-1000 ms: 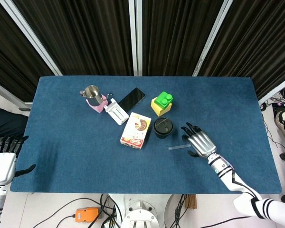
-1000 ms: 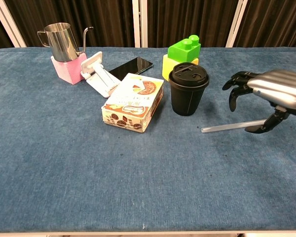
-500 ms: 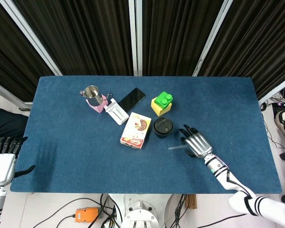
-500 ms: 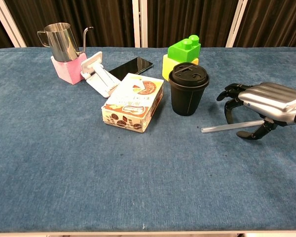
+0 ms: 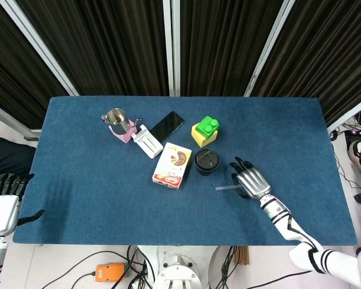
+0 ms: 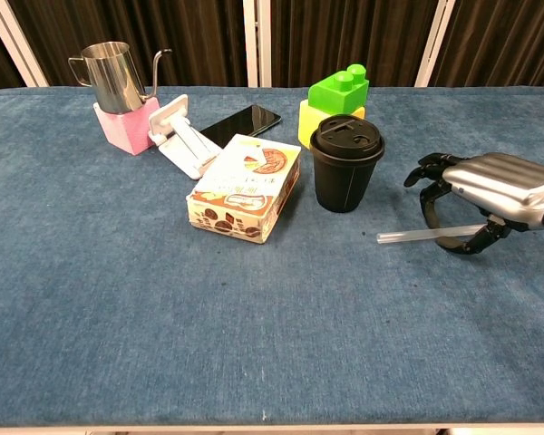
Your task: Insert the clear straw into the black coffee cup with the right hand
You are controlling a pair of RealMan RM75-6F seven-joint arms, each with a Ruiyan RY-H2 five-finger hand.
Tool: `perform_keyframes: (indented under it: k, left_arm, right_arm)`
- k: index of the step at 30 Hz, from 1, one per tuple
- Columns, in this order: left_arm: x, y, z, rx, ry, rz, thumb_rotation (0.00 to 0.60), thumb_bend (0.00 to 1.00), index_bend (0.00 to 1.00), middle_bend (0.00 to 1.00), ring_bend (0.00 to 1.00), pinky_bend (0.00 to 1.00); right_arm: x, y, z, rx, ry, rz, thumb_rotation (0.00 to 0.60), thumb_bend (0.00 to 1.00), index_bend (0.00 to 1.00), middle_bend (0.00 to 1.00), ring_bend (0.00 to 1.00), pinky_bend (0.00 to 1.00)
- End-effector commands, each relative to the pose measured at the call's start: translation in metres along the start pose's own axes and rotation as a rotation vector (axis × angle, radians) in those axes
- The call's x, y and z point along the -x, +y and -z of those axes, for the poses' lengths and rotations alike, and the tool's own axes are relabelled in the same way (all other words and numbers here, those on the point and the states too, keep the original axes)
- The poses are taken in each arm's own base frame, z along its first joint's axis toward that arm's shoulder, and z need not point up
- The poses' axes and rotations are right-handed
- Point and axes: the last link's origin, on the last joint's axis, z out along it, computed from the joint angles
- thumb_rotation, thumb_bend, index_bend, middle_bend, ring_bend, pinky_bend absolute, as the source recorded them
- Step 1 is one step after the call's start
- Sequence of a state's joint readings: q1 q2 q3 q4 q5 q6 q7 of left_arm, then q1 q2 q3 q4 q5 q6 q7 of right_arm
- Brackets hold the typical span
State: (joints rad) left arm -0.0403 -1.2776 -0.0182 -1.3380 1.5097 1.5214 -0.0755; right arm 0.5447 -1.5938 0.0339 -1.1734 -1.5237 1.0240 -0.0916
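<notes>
Your right hand (image 6: 485, 195) is closing loosely around the clear plastic straw (image 6: 417, 236) lying on the blue table (image 6: 254, 317); lifting and inserting into the lidded black coffee cup (image 6: 346, 164) remain.

- We have the coffee cup (image 6: 346, 163) standing upright mid-table, the snack box (image 6: 246, 188) just to its left.
- Behind the cup sits the toy block stack (image 6: 334, 98).
- The straw (image 6: 417, 236) lies flat to the cup's right, apart from it, its far end under our right hand (image 6: 479, 195).
- Behind the box lies the phone (image 6: 240, 124); further left, the metal pitcher (image 6: 109, 74) stands on a block (image 6: 125, 126).
- Our left hand (image 5: 5, 198) is off the table's left edge.
</notes>
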Motion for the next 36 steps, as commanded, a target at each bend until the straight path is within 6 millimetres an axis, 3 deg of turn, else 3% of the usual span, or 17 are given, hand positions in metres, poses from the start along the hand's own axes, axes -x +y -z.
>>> perform_keyframes:
  k: [1,12,17,27,36]
  left_arm:
    - [0.0,0.0,0.0,-0.001,0.0,0.0,0.6,0.01,0.15,0.17,0.08,0.04]
    - [-0.002,0.001,0.0,0.006,0.001,-0.009,0.6,0.01,0.15,0.17,0.08,0.04]
    - [-0.006,0.001,-0.001,0.004,0.007,-0.013,0.6,0.01,0.15,0.17,0.08,0.04]
    - [-0.009,0.002,-0.002,0.004,0.01,-0.014,0.6,0.01,0.15,0.17,0.08,0.04]
    - [-0.008,0.0,-0.004,-0.004,0.009,-0.009,0.6,0.01,0.15,0.17,0.08,0.04]
  right_arm:
    - [-0.008,0.003,0.003,0.003,0.033,-0.043,0.6,0.54,0.68,0.26,0.13,0.24]
    - [-0.063,0.017,0.023,-0.029,0.294,-0.438,0.6,0.54,0.71,0.3,0.16,0.26]
    - [-0.093,0.016,0.009,-0.081,0.407,-0.699,0.6,0.54,0.72,0.31,0.16,0.27]
    - [-0.115,-0.027,-0.045,-0.174,0.471,-1.173,0.6,0.54,0.71,0.31,0.17,0.28]
    - [-0.103,-0.066,-0.069,-0.213,0.465,-1.232,0.6,0.54,0.71,0.31,0.17,0.27]
